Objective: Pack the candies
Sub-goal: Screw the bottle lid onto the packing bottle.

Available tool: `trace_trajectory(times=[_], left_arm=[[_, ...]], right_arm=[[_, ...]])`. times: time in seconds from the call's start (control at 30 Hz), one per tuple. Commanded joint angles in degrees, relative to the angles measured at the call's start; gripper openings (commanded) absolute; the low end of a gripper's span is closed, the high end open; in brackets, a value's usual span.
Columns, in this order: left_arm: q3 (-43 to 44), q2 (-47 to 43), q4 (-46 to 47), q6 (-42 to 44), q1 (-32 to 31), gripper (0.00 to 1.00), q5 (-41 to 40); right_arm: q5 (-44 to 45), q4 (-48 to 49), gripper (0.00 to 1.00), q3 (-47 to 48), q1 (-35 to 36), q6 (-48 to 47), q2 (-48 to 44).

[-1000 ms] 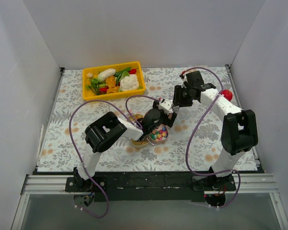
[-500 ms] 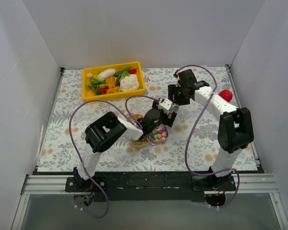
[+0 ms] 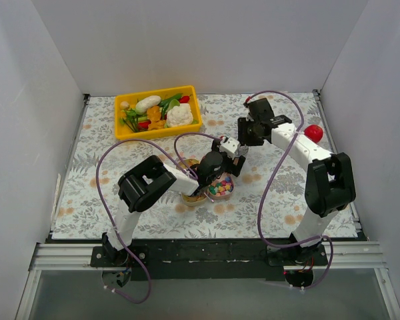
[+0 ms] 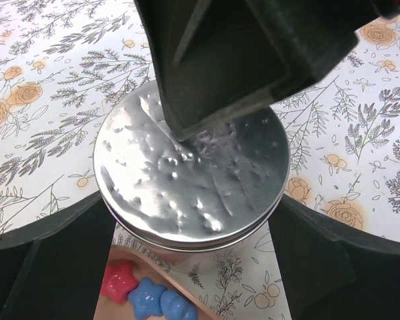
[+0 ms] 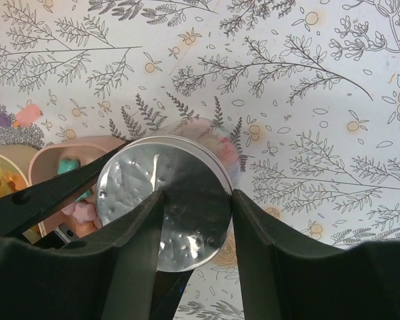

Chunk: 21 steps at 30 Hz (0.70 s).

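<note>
A clear jar with a dimpled metal lid (image 3: 229,147) stands at the table's middle. My left gripper (image 3: 224,157) has a finger on each side of it (image 4: 187,173) and is shut on it. My right gripper (image 3: 243,138) is open right above the lid (image 5: 133,187); one finger touches the lid's top (image 4: 207,100). Some pastel candies show through the jar's wall (image 5: 227,150). More pastel candies (image 3: 220,187) fill a pink bowl (image 5: 53,160) beside the jar, and star shapes show in the left wrist view (image 4: 147,300). Yellow-orange candies (image 3: 195,195) lie in a second bowl (image 5: 3,183).
A yellow tray (image 3: 157,92) of toy vegetables stands at the back left. A red ball (image 3: 313,132) sits by the right arm's forearm. Purple cables loop over the table. White walls close in three sides.
My right gripper turned a little over the lid. The left gripper and the jar have not moved.
</note>
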Motion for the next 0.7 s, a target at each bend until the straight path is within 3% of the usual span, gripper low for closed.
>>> trace_trajectory(times=[0.0, 0.17, 0.2, 0.3, 0.67], left_arm=[[-0.64, 1.17, -7.97, -1.27, -0.64, 0.85, 0.83], [-0.55, 1.09, -7.89, -1.19, -0.64, 0.85, 0.92], [-0.64, 1.09, -7.97, -1.27, -0.64, 0.85, 0.92], [-0.73, 1.00, -7.98, -1.36, -0.64, 0.85, 0.92], [-0.55, 0.91, -8.32, -1.36, -0.73, 0.85, 0.83]], right_arm=[[-1.36, -7.11, 0.50, -2.25, -0.50, -1.29, 2.83], [0.13, -4.65, 0.50, -5.16, -0.94, 0.47, -0.86], [0.04, -3.95, 0.34, -5.33, -1.29, 0.91, -1.30], [-1.10, -3.33, 0.22, -5.51, -2.26, 1.70, -2.80], [-6.80, -2.45, 0.12, -9.11, -2.44, 2.23, -3.06]])
